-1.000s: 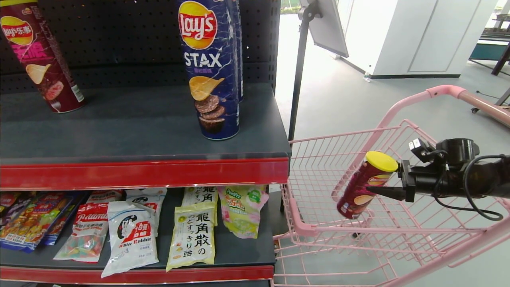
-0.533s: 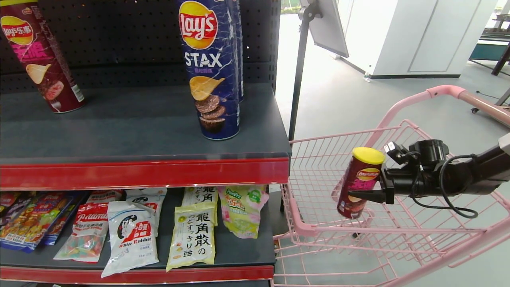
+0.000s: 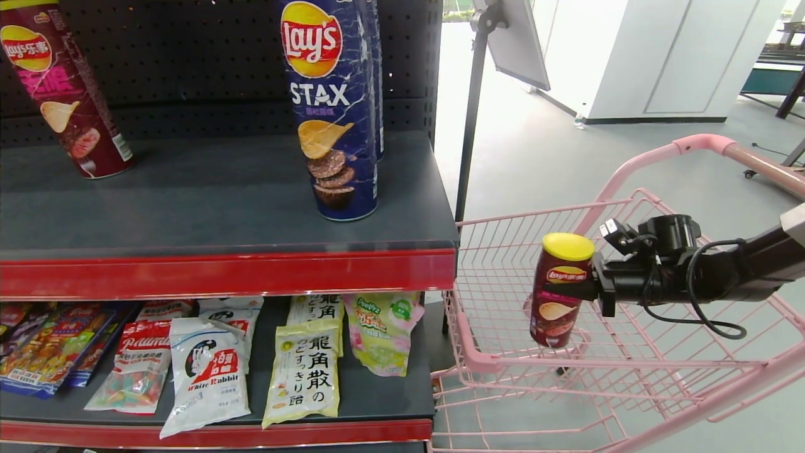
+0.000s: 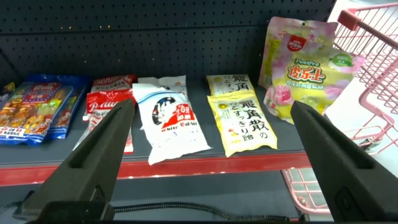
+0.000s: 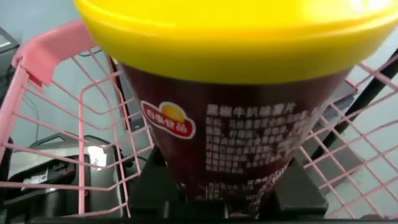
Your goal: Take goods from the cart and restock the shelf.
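Right gripper [image 3: 569, 290] clamped high on can [image 3: 556, 314]; can near upright over cart [image 3: 698, 143], 3 o'clock of shelf [image 3: 220, 201]. Best raise above shelf edge, carry toward 9 o'clock, dodge blue can [image 3: 333, 113]. Left gripper [image 4: 211, 106] wide, empty.

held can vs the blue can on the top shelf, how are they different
The held can is maroon with a yellow lid; the blue can is dark blue, its top out of frame. The held can hangs over the cart, clamped in the right gripper; the blue can stands free on the shelf, near its front right corner. Both are cylindrical chip cans, roughly upright.
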Available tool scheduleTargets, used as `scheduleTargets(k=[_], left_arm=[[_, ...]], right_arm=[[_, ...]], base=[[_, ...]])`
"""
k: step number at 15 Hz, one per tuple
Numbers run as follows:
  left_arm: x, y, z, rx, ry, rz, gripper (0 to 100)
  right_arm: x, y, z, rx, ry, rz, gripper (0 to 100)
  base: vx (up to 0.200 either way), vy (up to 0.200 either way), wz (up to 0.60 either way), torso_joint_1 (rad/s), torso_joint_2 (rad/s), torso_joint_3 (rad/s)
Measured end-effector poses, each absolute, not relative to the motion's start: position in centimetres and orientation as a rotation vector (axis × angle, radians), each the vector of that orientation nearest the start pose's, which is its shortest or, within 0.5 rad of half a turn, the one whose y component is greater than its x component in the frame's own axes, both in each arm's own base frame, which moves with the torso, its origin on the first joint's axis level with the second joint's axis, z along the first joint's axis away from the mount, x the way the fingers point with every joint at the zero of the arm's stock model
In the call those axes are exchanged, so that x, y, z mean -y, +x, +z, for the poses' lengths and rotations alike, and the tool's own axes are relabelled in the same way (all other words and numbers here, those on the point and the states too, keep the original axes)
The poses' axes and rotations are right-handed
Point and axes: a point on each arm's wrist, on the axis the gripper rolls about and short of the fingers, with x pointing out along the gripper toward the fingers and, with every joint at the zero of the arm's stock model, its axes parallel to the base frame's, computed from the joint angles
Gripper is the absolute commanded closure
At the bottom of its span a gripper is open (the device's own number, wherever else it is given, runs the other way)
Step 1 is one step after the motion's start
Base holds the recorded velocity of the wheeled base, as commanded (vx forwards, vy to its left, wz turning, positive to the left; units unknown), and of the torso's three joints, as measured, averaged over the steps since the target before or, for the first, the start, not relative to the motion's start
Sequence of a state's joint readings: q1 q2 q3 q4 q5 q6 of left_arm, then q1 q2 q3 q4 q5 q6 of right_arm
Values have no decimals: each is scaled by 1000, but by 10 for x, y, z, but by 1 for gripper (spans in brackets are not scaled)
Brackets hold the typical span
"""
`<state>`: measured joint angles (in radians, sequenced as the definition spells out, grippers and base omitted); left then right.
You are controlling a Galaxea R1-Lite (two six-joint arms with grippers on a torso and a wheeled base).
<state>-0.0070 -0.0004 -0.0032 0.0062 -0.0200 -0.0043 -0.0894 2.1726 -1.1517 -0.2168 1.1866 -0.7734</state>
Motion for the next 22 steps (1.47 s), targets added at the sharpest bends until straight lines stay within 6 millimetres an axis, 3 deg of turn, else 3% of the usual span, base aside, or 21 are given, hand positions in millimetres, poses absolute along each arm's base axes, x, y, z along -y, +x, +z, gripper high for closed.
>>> scheduleTargets(k=[3,5,8,11,14,17,22], left_arm=[[0,-23,76,-2,-5,-27,0],[0,-23,76,-3,-5,-27,0],[0,-23,76,-2,-4,-27,0],[0,-23,76,-3,-5,-27,0],[0,-23,76,-3,-4,-27,0],[0,-23,76,-2,-5,-27,0],[0,-23,76,-2,-5,-27,0]], right_arm=[[13,385,107,-184,-211,1192,100],[15,372,130,-167,-227,1179,100],[15,330,181,-81,-295,1156,100],[4,277,213,-34,-334,1147,100],[-26,227,214,-72,-350,1170,100],[-53,196,211,-36,-391,1259,100],[-81,178,208,-55,-415,1311,100]], base=[[0,0,0,0,0,0],[0,0,0,0,0,0],[0,0,0,0,0,0],[0,0,0,0,0,0],[0,0,0,0,0,0],[0,0,0,0,0,0],[0,0,0,0,0,0]])
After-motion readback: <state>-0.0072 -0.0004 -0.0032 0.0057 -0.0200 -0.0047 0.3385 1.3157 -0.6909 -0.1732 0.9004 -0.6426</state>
